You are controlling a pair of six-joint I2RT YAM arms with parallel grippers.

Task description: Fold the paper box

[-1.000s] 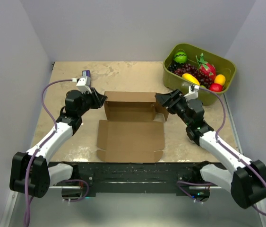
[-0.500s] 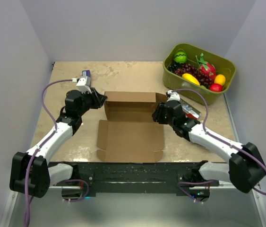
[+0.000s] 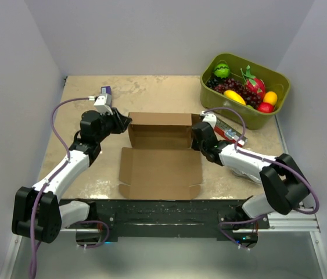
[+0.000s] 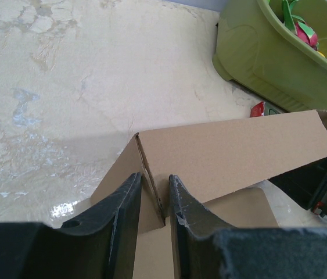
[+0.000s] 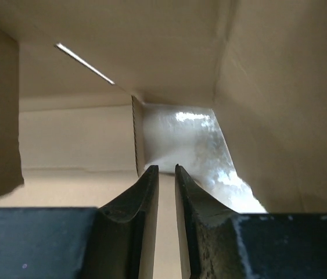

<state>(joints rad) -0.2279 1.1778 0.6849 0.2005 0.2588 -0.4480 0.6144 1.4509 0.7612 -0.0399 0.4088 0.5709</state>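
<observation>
Overhead I get bright, even light and soft shadows. Left wrist view is sharp, with white glare on the tabletop [image 4: 93,87] — the close foreground blurs. Right wrist view is dim inside the paper box [image 5: 268,87], with one blown-out glare patch.

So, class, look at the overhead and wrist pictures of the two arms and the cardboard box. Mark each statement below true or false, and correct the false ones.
1. The fruit bin sits at the far right of the table. True.
2. The paper box is folded fully shut. False: it lies open, with one large panel flat on the table toward the arms.
3. The left hand straddles a cardboard wall at the box's left end. True.
4. The right hand is reaching into the fruit bin. False: it is at the box's right end, with cardboard around it in the right wrist view.
5. The fruit bin is empty. False: it holds several pieces of fruit.
</observation>
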